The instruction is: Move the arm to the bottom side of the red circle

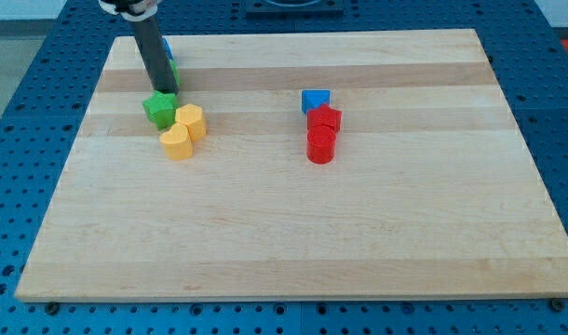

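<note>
The red circle (320, 145) lies right of the board's middle. A red star (326, 118) touches it on its top side, and a blue block (315, 100) sits just above the star. My tip (163, 90) is far off at the view's upper left, right above a green star (159, 108). The rod hides most of a green block (174, 70) and a blue block (167, 48) behind it.
Two yellow blocks, a hexagon-like one (191, 121) and a heart-like one (177, 142), lie just below and right of the green star. The wooden board (293, 242) rests on a blue perforated table.
</note>
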Controlling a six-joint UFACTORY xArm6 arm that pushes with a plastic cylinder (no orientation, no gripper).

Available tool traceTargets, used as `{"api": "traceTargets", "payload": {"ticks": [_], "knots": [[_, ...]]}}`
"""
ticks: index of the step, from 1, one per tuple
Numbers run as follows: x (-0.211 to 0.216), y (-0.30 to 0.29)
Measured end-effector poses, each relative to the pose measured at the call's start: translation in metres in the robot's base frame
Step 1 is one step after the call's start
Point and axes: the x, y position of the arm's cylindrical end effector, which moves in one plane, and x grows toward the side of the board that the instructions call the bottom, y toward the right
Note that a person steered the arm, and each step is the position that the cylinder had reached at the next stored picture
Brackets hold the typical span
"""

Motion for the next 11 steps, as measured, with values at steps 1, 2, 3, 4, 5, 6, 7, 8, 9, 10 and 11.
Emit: {"api": "traceTargets", "payload": {"ticks": [1,2,3,4,5,6,7,8,9,10,11], "knots": [[-0.009,-0.015],[-0.011,-0.022],[-0.011,-0.021],[-0.008,0.000],[0.003,0.040],[0.033,0.081],[0.075,0.104],[0.125,0.109],[0.168,0.134],[0.181,0.186],[0.172,0.221]]}}
